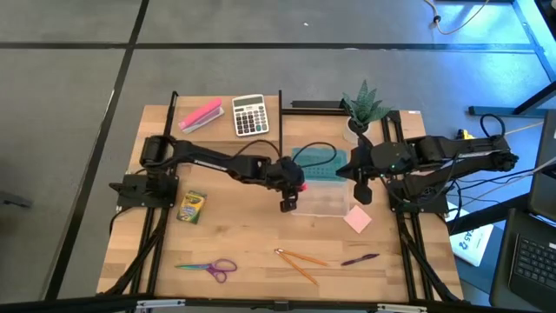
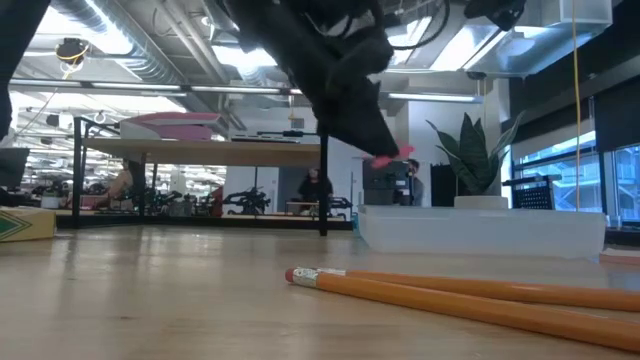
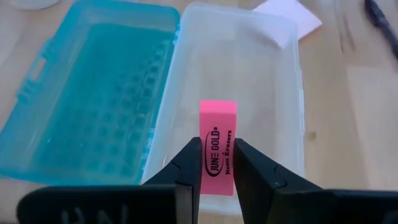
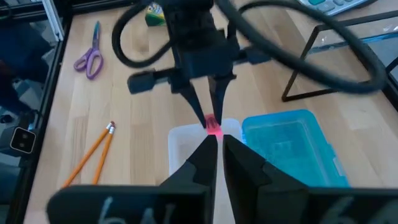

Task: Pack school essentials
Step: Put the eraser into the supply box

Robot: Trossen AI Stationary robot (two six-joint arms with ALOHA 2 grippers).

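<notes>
My left gripper (image 1: pixel 295 186) hangs over the open pencil case, shut on a small pink-red eraser (image 3: pixel 217 124). The case has a clear tray (image 1: pixel 328 202) and a teal lid (image 1: pixel 318 162) lying open beside it. My right gripper (image 1: pixel 362 193) waits shut at the tray's right end, touching nothing. On the table lie the pink notepad (image 1: pixel 357 219), the yellow-green crayon box (image 1: pixel 191 207), the purple-handled scissors (image 1: pixel 210 268), two orange pencils (image 1: pixel 300 261) and the purple pen (image 1: pixel 359 259). My left gripper pinches the eraser between its two fingers by the end nearest the wrist (image 3: pixel 217 169). The fingers sit on its narrow long sides, and the printed face shows between them. They come from above, pointing down. The eraser sticks out past the fingertips, lifted clear above the clear tray (image 3: pixel 249 74).
A grey calculator (image 1: pixel 250 115) and a pink stapler (image 1: pixel 200 115) lie near the far edge. A potted plant (image 1: pixel 365 109) stands behind the case, and a black frame post (image 1: pixel 281 122) rises beside the calculator. Bare wood shows at the near middle of the table.
</notes>
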